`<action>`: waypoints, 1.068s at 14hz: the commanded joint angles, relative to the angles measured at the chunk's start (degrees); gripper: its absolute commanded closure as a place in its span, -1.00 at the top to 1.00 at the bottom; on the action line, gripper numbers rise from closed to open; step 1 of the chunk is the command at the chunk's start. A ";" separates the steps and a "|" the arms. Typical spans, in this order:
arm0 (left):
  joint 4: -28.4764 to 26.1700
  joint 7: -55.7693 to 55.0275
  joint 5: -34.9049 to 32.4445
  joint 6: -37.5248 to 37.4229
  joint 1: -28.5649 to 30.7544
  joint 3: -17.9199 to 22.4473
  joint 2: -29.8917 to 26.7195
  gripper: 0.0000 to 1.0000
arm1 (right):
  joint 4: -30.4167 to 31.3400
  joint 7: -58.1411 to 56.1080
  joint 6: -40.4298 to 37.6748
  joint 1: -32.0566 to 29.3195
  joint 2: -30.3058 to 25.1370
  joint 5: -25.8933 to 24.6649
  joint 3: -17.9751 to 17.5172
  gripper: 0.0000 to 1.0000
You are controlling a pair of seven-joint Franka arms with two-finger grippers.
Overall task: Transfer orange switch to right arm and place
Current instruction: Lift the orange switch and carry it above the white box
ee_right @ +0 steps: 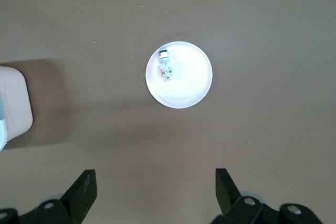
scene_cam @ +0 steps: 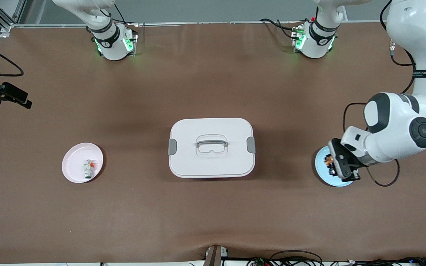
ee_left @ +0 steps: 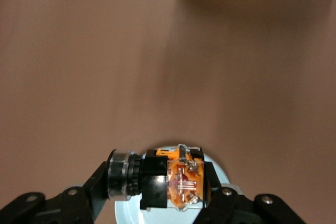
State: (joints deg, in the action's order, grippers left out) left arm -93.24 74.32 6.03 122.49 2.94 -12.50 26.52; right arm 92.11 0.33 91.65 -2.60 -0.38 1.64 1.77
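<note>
Note that the left end effector (ee_left: 157,192) is pinching the black stubby orange switch (ee_left: 163,183) over the pale blue round plate (scene_cam: 324,170) at the left arm's end of the brown table (scene_cam: 213,214). The right end effector (ee_right: 155,187) is spread wide above the pink round plate (ee_right: 179,74) carrying the white-grey part (ee_right: 166,66).
</note>
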 commanded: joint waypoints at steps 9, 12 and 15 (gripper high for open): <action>10.97 -30.97 4.61 -0.85 -1.52 -19.22 -0.15 -1.00 | 0.79 -0.33 0.11 -1.00 -0.77 0.46 -0.54 1.00; 14.84 -28.95 3.99 -0.67 -6.78 -19.49 0.99 -1.00 | 0.79 -0.42 -1.90 -2.94 -0.07 7.40 -0.28 1.00; 17.65 -39.06 3.82 1.70 -11.27 -19.85 0.64 -1.00 | 0.79 -0.07 -3.50 -3.03 0.29 16.26 -0.19 1.00</action>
State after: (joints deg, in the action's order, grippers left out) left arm -78.86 39.07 9.89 123.58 -6.14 -32.20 26.47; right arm 92.62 0.34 88.99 -4.67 -0.03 13.00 2.08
